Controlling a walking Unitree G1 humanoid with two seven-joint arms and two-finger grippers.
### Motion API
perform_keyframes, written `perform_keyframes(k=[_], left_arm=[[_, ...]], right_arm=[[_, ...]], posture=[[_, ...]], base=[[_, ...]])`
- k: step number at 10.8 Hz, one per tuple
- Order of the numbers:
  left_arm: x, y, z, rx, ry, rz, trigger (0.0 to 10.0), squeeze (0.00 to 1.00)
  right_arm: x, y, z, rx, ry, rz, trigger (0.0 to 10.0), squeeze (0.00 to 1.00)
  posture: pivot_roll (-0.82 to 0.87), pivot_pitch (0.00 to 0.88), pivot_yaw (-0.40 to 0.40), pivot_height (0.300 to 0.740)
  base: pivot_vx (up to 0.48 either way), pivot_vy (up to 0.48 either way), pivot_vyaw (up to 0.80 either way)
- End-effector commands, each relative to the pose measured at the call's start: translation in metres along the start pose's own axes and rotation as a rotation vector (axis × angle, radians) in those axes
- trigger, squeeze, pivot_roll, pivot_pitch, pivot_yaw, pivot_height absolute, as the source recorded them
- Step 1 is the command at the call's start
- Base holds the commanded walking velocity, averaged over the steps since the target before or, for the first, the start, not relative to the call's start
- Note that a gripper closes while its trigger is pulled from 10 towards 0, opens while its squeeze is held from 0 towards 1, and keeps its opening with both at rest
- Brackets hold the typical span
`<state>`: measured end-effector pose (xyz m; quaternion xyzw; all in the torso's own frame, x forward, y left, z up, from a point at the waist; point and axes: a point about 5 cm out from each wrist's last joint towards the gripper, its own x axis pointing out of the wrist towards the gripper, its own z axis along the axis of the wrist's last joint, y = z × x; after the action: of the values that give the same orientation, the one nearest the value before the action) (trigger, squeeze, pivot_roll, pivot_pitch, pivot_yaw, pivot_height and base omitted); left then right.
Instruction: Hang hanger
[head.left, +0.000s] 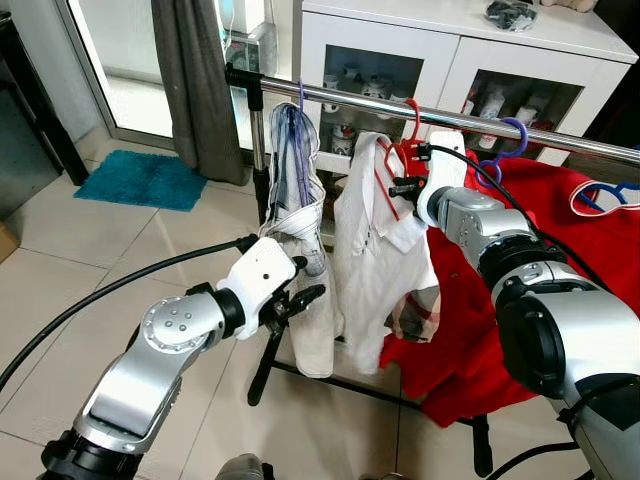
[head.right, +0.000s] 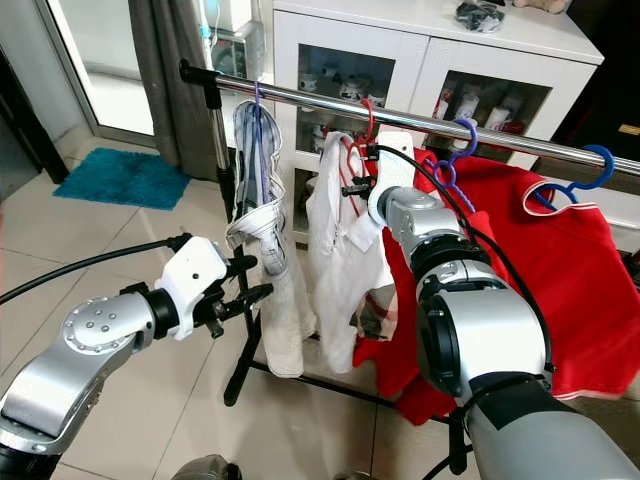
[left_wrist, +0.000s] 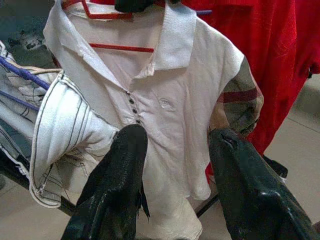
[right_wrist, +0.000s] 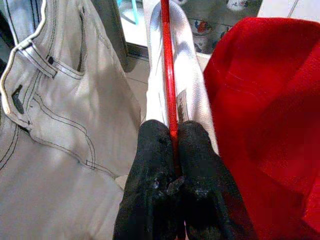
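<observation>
A red hanger (head.left: 412, 118) carries a white polo shirt (head.left: 375, 250), and its hook curves over the silver rail (head.left: 560, 140). My right gripper (head.left: 402, 170) is shut on the hanger's red wire just below the hook; in the right wrist view the fingertips (right_wrist: 155, 135) pinch the red hanger (right_wrist: 168, 60). Lower and to the left, my left gripper (head.left: 312, 280) is open beside pale trousers (head.left: 295, 170). Its fingers (left_wrist: 127, 155) point at the white polo shirt (left_wrist: 175, 85) without touching it.
The pale trousers hang from a blue hanger at the rail's left end. A red shirt (head.left: 560, 230) on a purple hanger (head.left: 515, 130) hangs to the right. Behind stand a white cabinet (head.left: 450, 50) and a grey curtain (head.left: 195, 80). A teal mat (head.left: 140, 178) lies on the tiled floor.
</observation>
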<state>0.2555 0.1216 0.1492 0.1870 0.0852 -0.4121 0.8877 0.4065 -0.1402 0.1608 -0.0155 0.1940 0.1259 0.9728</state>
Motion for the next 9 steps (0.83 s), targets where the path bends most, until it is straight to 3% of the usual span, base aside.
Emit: perform_keyframes(k=[1,3,5,9], left_arm=[[0.002,0.002,0.003,0.013,-0.012,0.011,10.0,0.0],[0.002,0.002,0.001,-0.028,-0.029,0.069,10.0,0.0],[0.009,-0.004,-0.006,-0.09,-0.055,0.153,10.0,0.0],[0.013,-0.002,-0.016,-0.148,-0.068,0.255,10.0,0.0]], right_arm=[[-0.001,-0.001,0.012,-0.02,-0.038,0.003,0.0,0.0],[-0.003,-0.006,0.017,-0.041,-0.08,0.009,0.0,0.0],[-0.011,-0.021,0.019,-0.093,-0.137,0.084,0.0,0.0],[-0.028,-0.04,-0.004,-0.152,-0.166,0.167,0.0,0.0]], posture=[[0.16,0.028,-0.075,0.74],[0.16,0.016,-0.081,0.74],[0.14,0.0,-0.074,0.74],[0.12,0.0,-0.05,0.74]], base=[[0.0,0.0,0.0],[0.0,0.0,0.0],[0.0,0.0,0.0],[0.0,0.0,0.0]])
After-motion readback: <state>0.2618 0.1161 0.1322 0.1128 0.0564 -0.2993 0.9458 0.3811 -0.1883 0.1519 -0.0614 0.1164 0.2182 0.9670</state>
